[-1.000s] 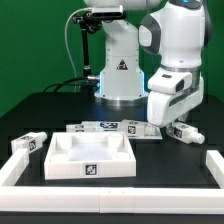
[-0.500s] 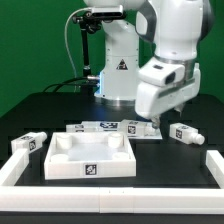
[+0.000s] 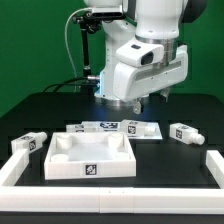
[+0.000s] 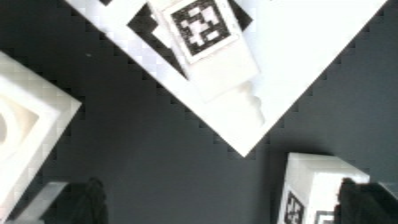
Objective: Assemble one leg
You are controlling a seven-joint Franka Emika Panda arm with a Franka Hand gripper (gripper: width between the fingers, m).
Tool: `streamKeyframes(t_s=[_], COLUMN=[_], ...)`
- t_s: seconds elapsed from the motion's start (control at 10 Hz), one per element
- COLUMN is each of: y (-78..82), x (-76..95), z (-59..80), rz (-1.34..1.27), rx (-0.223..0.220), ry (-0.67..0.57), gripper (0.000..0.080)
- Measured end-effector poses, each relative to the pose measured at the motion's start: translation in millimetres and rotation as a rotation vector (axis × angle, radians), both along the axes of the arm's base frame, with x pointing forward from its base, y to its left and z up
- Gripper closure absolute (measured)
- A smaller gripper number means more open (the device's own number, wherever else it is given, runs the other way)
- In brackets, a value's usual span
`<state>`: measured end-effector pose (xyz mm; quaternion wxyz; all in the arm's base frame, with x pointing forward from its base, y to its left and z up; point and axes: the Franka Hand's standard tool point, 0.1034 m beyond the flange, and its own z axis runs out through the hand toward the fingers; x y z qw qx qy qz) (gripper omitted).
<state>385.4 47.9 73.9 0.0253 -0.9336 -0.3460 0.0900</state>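
The leg (image 3: 183, 133) lay sideways on the bench (image 3: 40, 115), down toward the exterior view's right of the raised end effector (image 3: 140, 101), whose fingers were spread wide.

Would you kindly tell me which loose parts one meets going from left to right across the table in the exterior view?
first leg → square tray → second leg, on the marker board → third leg; the marker board overlaps the tray, so I omit it.

Two of the three loose legs, as I saw them, flanked the tray (image 3: 90, 168).
One leg (image 3: 183, 133), a stubby white block with a black-and-white tag, lay on its side off the tray on the exterior view's right; the other leg (image 3: 28, 142) lay likewise off the tray's left, both apart from it.
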Motion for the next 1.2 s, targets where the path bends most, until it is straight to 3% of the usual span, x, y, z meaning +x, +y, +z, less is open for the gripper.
streamKeyframes(t_s=[0.3,0.6,0.7,1.0,1.1,1.2], y=[-3.4,-51.0,-58.2,-56.3,-60.9,-75.7], x=[1.3,30.0,41.6,39.9,40.9,45.6], z=[0.7,21.8,21.6,20.1,19.7,19.8], rz=[-0.008,-0.089,-0.076,-0.072,-0.092,-0.152], rx=[-0.001,0.014,0.021,0.021,0.011,-0.019], ry=[-0.002,0.006,0.012,0.012,0.012,0.012], gripper=[0.0151,0.0151,0.0151,0.0151,0.0151,0.0151])
